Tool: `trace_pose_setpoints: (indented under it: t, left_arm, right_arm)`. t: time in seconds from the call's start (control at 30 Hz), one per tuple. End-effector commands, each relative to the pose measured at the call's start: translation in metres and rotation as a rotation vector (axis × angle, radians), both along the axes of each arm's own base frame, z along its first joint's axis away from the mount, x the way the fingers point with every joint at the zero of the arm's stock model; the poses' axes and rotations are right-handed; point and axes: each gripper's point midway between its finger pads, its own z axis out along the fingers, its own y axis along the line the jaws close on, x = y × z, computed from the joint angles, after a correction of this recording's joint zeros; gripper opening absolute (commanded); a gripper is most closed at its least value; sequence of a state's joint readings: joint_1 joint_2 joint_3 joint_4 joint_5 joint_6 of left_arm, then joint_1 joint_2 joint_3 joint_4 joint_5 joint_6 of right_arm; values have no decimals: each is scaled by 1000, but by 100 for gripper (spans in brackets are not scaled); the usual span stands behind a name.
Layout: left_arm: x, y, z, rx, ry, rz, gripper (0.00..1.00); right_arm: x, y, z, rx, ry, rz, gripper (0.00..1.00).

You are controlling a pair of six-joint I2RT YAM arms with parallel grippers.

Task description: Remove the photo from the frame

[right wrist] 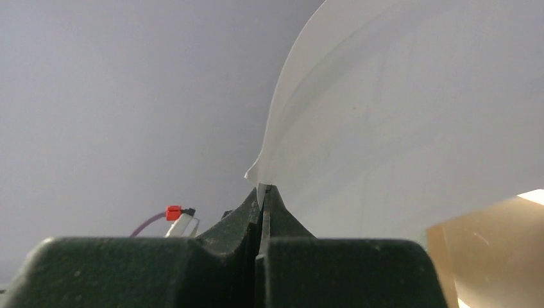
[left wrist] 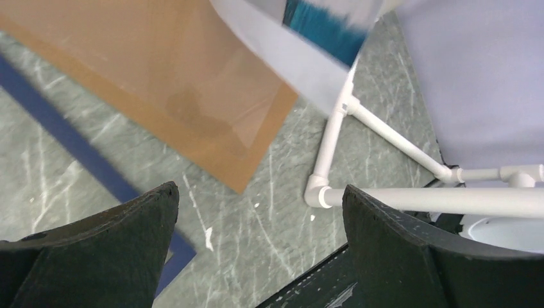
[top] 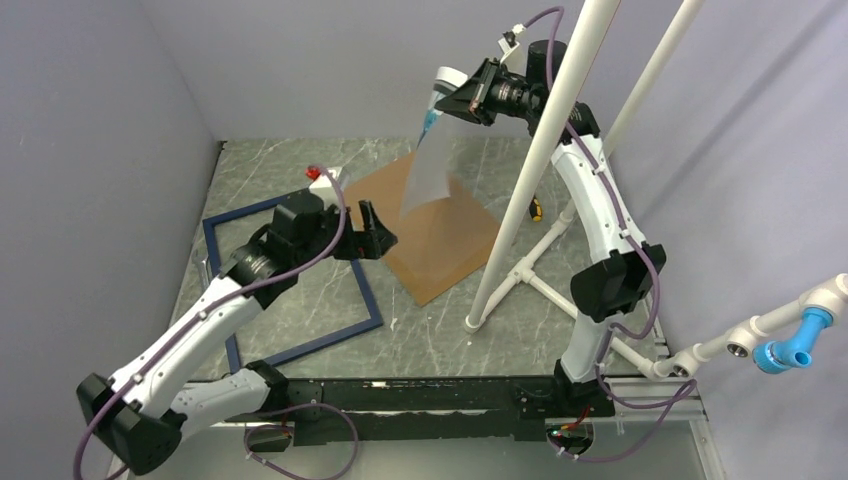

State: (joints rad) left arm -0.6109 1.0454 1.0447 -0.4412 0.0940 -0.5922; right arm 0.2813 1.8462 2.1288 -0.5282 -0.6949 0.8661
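Photo: we see the photo [top: 428,170] hanging above the brown backing board [top: 450,250], with its long axis near upright and its teal end at the top.
Right gripper: the right gripper [right wrist: 263,199] is high over the board's far edge, its fingers pressed together on the photo's top edge.
Left gripper: the left gripper [top: 375,232] is well above the table, just left of the board, with fingers spread wide and holding nothing. It is the nearer one to the photo's lower end.
Frame: the frame [top: 310,345] lies flat, left of the board, with no photo in it.
Lower edge: the photo's lower edge hangs clear of the board.

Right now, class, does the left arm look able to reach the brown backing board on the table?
Probably yes: the left gripper hovers open beside the backing board, nothing between; the photo hangs higher up.
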Motion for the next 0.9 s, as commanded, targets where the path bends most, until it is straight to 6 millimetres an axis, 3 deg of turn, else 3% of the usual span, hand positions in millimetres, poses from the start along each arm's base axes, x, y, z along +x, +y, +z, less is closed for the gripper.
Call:
trace_pose_setpoints:
  t: [0.0,0.13,0.27,0.47,0.63,0.87]
  left_arm:
    - [-8,24,-9,16,2,77,99]
    - [-25,29,-16,-6,23,62,100]
    - [-41,35,-17,-37,28,57,99]
    - [-57,45,-14,-64,23,63,99]
    - [-63,50,-20,-66,37,75,99]
    - [-65,49,-25,-86,45,75,99]
  right_arm:
    - [-20,-10,56,115,-143,-16,0]
    - [-7,-41,-4,144,-50,-109,0]
    - [1,-71,-79,97,46,-224,0]
    - [-1,-89,-191,-5,167,-323,0]
    - [-9,-102,-245,-112,239,-375,0]
    - [-29,-115,-291,-197,286,-408,0]
